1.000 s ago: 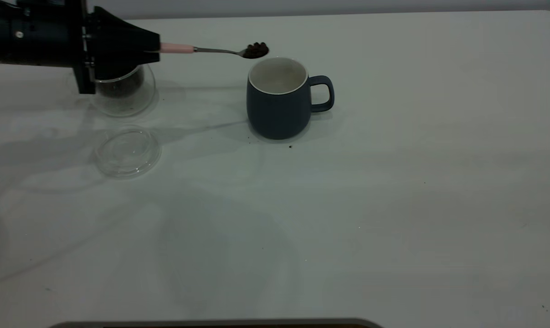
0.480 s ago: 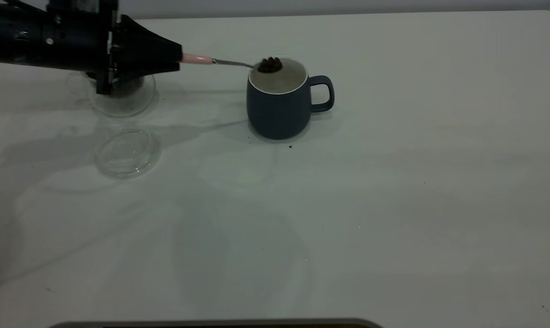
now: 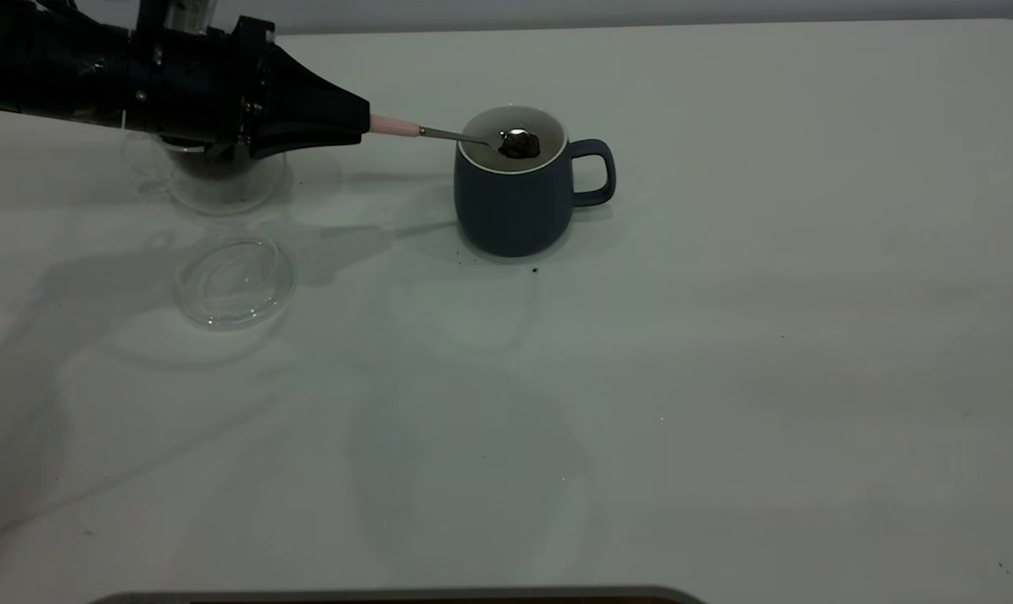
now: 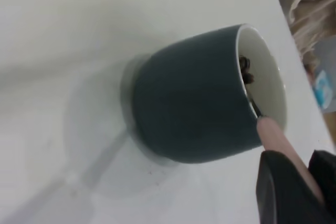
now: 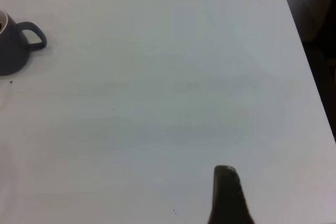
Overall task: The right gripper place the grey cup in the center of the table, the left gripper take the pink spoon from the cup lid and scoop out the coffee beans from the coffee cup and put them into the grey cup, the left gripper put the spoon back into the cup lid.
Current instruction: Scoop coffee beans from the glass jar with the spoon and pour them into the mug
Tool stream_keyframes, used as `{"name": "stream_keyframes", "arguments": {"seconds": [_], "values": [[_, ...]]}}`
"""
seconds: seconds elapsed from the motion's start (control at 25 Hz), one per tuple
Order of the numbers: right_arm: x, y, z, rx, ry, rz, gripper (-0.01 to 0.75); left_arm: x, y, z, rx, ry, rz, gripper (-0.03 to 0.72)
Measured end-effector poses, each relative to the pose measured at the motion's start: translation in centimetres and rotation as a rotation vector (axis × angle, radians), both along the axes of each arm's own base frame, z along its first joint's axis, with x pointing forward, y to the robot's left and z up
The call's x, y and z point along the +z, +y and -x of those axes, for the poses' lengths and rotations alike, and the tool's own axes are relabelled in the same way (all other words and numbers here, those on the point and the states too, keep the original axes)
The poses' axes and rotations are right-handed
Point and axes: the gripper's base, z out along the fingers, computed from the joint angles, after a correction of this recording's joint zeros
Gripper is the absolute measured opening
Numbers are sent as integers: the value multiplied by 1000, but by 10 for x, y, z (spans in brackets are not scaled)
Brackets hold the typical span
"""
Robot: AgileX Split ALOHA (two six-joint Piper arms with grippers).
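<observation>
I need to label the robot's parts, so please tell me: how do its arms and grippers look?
The left gripper is matte black, tapering like a cone from a thick black cylindrical arm with small pale screws or markings. Of the right gripper, only one dark, rounded fingertip shows in its wrist view. No cables are clearly visible.

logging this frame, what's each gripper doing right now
left gripper: shut on the pink spoon, bowl over the grey cup.
right gripper: cannot be told.

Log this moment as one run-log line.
left gripper: shut on pink spoon | coffee beans on spoon bowl inside grey cup | cup lid: bare
</observation>
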Motion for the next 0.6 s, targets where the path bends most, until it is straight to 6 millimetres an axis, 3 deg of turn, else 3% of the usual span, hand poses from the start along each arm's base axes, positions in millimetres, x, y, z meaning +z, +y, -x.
{"name": "stream_keyframes", "arguments": {"seconds": [0.36, 0.6], "values": [[0, 0, 0, 0, 0, 0, 537, 6, -2, -2, -144, -371, -53, 127], [0, 0, 0, 0, 0, 0, 537, 12, -3, -5, -124, -436, -7, 127]]}}
